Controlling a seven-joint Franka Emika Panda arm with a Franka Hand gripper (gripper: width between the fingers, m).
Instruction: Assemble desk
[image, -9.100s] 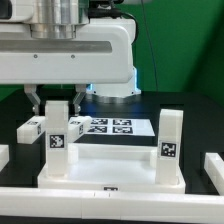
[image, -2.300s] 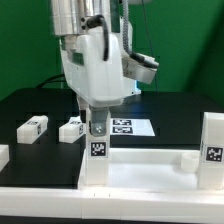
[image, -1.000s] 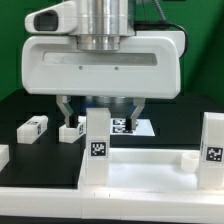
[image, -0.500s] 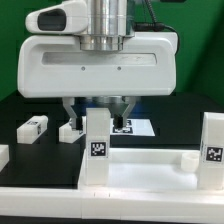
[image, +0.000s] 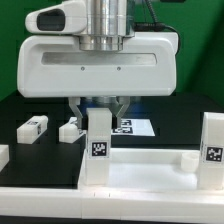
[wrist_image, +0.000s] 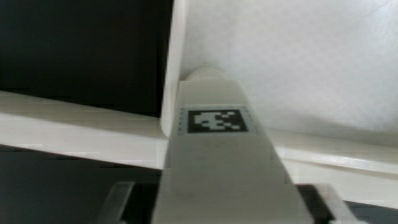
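The white tabletop (image: 140, 168) lies at the front with its rim up. One white leg (image: 98, 140) stands upright in its corner socket on the exterior view's left, and a second leg (image: 212, 145) stands at the right. My gripper (image: 98, 112) hangs over the left leg with one finger on each side of its top. The jaws are closed on the leg, with no free gap showing. In the wrist view the tagged leg (wrist_image: 217, 150) fills the space between my fingers (wrist_image: 121, 205), with the tabletop (wrist_image: 302, 60) beneath.
Two loose legs (image: 33, 127) (image: 70, 130) lie on the black table at the exterior view's left. Another white piece (image: 3, 155) sits at the left edge. The marker board (image: 137, 127) lies behind the tabletop.
Over the last second my fingers have moved inward toward the upright left leg from both sides. The gripper body has stayed almost in place, and the leg and tabletop have not moved.
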